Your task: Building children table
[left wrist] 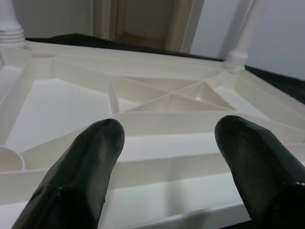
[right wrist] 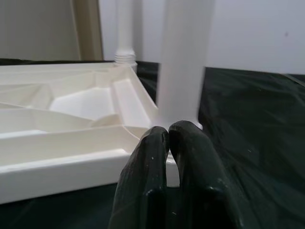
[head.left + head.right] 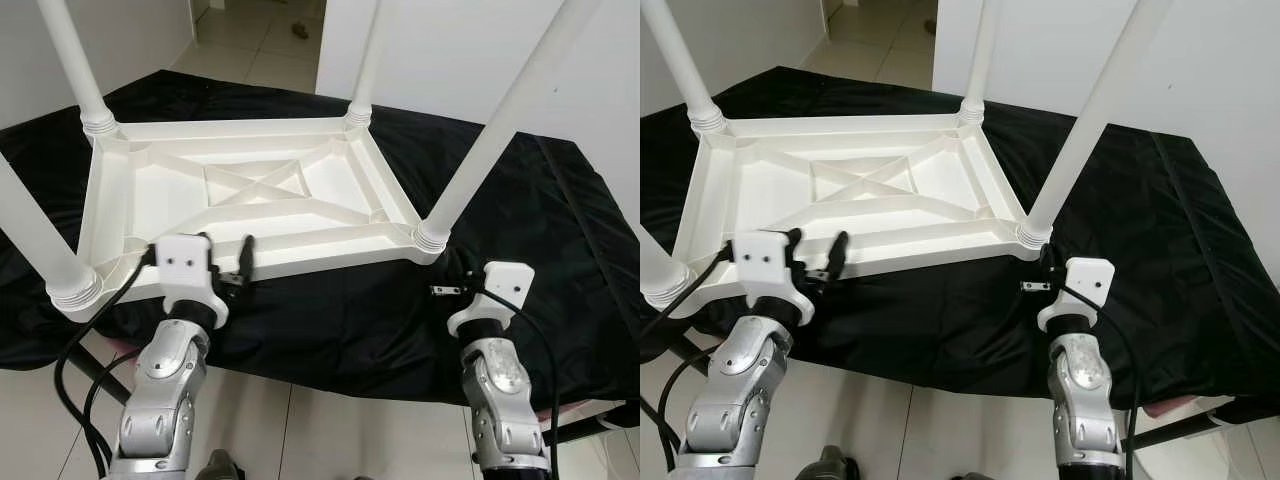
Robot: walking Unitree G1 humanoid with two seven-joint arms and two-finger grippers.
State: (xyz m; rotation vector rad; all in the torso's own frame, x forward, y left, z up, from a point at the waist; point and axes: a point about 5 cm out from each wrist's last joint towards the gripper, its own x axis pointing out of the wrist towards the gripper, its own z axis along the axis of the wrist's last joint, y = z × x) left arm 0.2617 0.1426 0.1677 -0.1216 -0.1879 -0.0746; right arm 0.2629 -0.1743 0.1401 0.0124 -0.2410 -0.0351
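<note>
The children's table [image 3: 250,195] lies upside down, four legs fitted, so assembly looks finished; the left gripper [image 3: 232,262], spread wide at its near rim, and the clenched, empty right gripper [image 3: 445,290] beside the near-right leg [image 3: 490,140] must next grip and flip it.

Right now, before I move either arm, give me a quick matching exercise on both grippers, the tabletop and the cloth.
Things:
1. left gripper
2. right gripper
3. white tabletop
4. black cloth

States:
A. covers the work surface
B. fingers open, at the tabletop's near edge
C. upside down, legs pointing up
D. fingers shut, near a corner leg

Pairs: 1-B, 2-D, 3-C, 4-A
</note>
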